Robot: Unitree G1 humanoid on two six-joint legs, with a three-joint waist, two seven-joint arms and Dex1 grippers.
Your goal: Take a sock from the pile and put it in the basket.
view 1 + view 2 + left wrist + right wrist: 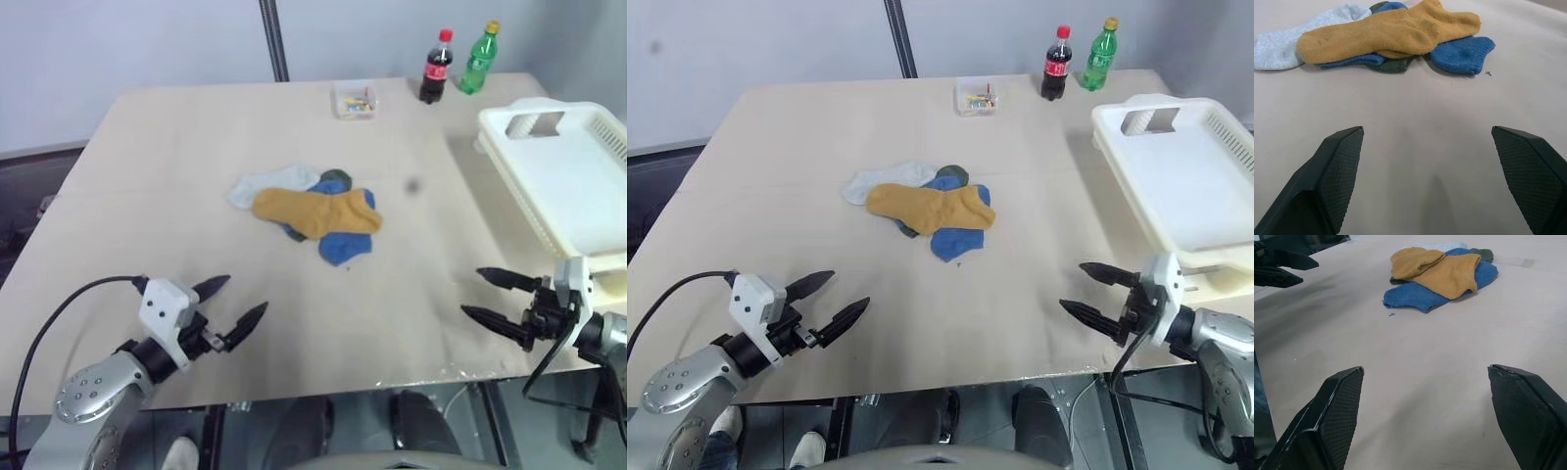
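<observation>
Centrally, the sock [315, 212] tops the pile [306, 209]; basket [563, 176] holds nothing; left tool [238, 305] and right tool [480, 294] both spread.

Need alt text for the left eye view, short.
A pile of socks, mustard-yellow sock on top, lies mid-table. The left gripper and right gripper hover open and empty at the near edge. A white basket sits at right; two bottles and a small clear box stand at the far edge.

mustard-yellow sock [315, 212] tops blue, pale grey, dark green pile [333, 235]; basket [578, 186] white.
</observation>
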